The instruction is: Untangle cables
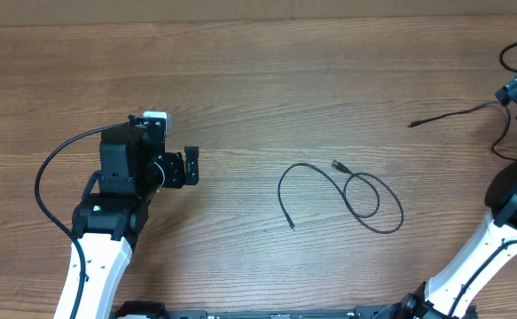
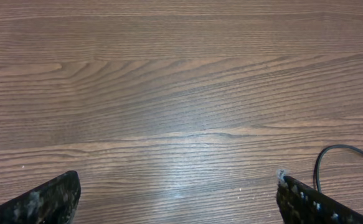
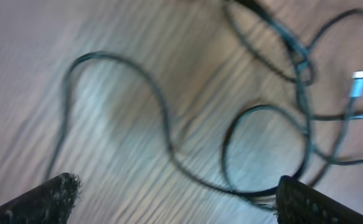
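While the left hand (image 1: 190, 166) and right hand (image 3: 178, 180) both gape empty, cables (image 3: 165, 121) lie loose on the desk (image 1: 240, 71).
Nearest, one looped cable (image 1: 281, 188) rests mid-desk — well apart from the left hand; farther back, a straighter strand (image 1: 453, 114) trails toward the right hand.

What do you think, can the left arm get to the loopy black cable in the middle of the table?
Probably yes. The left pincer is open and the looped cable lies off to its right, with only bare table between them. Nothing seems to block it, if the arm stretches that far.
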`<state>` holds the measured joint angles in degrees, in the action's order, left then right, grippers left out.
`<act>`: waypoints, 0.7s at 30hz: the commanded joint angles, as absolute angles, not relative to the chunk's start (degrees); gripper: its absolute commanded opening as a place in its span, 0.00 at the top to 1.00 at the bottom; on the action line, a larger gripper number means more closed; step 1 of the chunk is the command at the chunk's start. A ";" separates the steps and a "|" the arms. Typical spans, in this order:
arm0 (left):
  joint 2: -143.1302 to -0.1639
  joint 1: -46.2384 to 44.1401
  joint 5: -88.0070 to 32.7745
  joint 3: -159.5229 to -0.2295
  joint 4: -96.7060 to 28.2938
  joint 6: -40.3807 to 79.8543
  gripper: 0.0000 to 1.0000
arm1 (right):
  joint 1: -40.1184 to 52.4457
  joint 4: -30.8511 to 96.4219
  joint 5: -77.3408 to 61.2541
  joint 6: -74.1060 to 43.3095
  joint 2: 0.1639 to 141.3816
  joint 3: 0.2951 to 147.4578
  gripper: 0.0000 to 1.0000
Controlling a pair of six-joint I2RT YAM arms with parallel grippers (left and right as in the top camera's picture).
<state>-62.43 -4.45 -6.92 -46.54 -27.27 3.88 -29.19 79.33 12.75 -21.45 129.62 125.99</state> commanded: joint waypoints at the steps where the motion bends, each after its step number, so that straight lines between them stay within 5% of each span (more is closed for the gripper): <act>1: -62.26 -4.43 -7.55 -47.09 -27.16 3.44 0.00 | -27.86 79.26 -2.59 -12.88 122.48 126.82 0.00; 5: -62.26 -4.43 -7.53 -47.09 -26.96 3.44 0.00 | -23.18 82.24 -15.73 -2.37 120.51 126.82 0.00; 12: -62.26 -4.43 -7.53 -47.09 -26.74 3.44 0.00 | -8.64 92.51 -16.80 -0.08 120.51 126.72 0.00; 21: -62.26 -4.43 -7.51 -47.09 -26.83 3.40 0.00 | 10.28 97.10 -1.30 -9.89 119.92 119.79 0.00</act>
<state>-62.43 -4.47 -6.90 -46.54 -27.00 3.88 7.29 97.14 -6.57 -5.45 121.56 123.15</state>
